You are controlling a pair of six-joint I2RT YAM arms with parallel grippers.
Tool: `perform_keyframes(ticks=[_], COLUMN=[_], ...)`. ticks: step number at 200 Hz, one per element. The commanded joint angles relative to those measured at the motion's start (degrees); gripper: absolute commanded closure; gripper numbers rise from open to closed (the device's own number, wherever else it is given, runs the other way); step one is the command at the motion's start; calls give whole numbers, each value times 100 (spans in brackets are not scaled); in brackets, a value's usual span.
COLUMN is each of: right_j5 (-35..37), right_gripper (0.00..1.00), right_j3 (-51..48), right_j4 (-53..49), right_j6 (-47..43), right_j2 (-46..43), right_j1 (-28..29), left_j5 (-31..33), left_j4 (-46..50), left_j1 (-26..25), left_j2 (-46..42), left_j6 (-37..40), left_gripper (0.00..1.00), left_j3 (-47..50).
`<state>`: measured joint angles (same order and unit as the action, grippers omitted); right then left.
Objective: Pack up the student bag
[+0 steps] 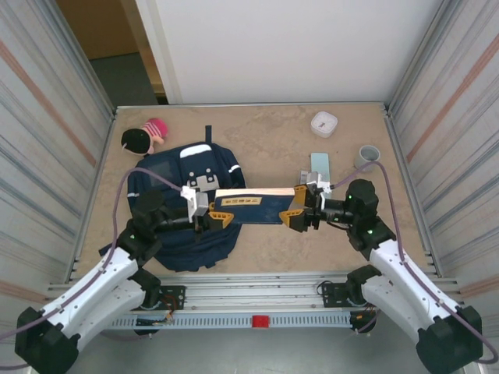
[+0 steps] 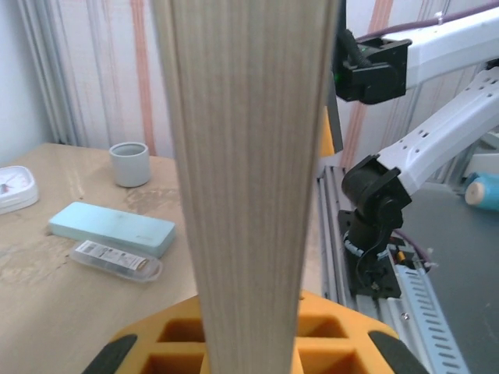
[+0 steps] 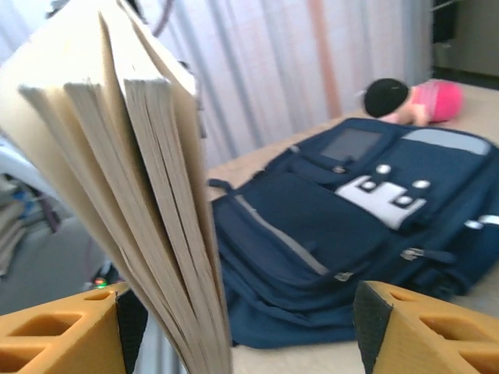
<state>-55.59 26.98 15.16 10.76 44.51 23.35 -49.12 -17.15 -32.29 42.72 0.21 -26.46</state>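
A: Left claw (image 1: 212, 214) clamps the book (image 1: 253, 200); right claw (image 1: 299, 212) stands open. Risk?
B: One-ended hold: it may droop, slip, and miss the bag (image 1: 183, 238) by the counter's (image 1: 273, 148) left edge.

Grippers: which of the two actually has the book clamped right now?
The left gripper: it is shut on one end of the book. The right gripper has its jaws spread wide, with an open gap beside the pages.

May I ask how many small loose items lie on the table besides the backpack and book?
5: a doll beyond the backpack; further right, a white dial, a grey cup, a pale-blue case and a clear packet beside it. Others may be hidden.
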Motion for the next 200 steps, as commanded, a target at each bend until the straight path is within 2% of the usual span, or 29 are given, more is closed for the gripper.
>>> perform_keyframes(ticks=[1, 22, 41, 48, 52, 59, 71, 81, 115, 145, 159, 173, 200], right_j5=[-652, -805, -795, -703, -616, -413, -49, 237, 1740, 2210, 2147, 2071, 2027], right_gripper=[31, 37, 58, 72, 84, 100, 100, 100, 100, 100, 100, 100, 100], right_j3=[203, 311, 424, 497, 541, 606, 630, 546, -65, -386, -436, -463, -465], right_j4=[856, 888, 862, 774, 658, 451, 238, 269, 462, 434, 413, 383, 257], right_j6=[436, 365, 366, 345, 312, 257, 271, 373, 827, 868, 882, 883, 798], right_j2=[172, 317, 458, 485, 492, 490, 434, 310, -345, -556, -525, -491, -536], right_j1=[231, 350, 346, 337, 328, 275, 78, -135, -784, -868, -863, -859, -824], left_j5=[-244, -132, -296, -280, -235, -28, 585, 1310, 3601, 4894, 5342, 5546, 5992], left_j4=[-739, -745, -814, -697, -573, -234, 691, 1607, 4429, 6288, 6771, 6857, 6127], left_j1=[30, 26, 21, 25, 30, 17, 6, -37, -506, -1151, -1354, -1367, -1367], left_j2=[210, 444, 617, 632, 618, 559, 375, 180, -33, 431, 769, 1117, 1830], left_j6=[-452, -451, -502, -439, -364, -178, 265, 716, 2314, 3170, 3393, 3441, 3245], left_gripper=[96, 95, 92, 89, 86, 74, 50, 40, 36, 33, 29, 29, 23], left_j3=[-72, -146, -254, -305, -341, -414, -639, -890, -1768, -2261, -2268, -2169, -1974])
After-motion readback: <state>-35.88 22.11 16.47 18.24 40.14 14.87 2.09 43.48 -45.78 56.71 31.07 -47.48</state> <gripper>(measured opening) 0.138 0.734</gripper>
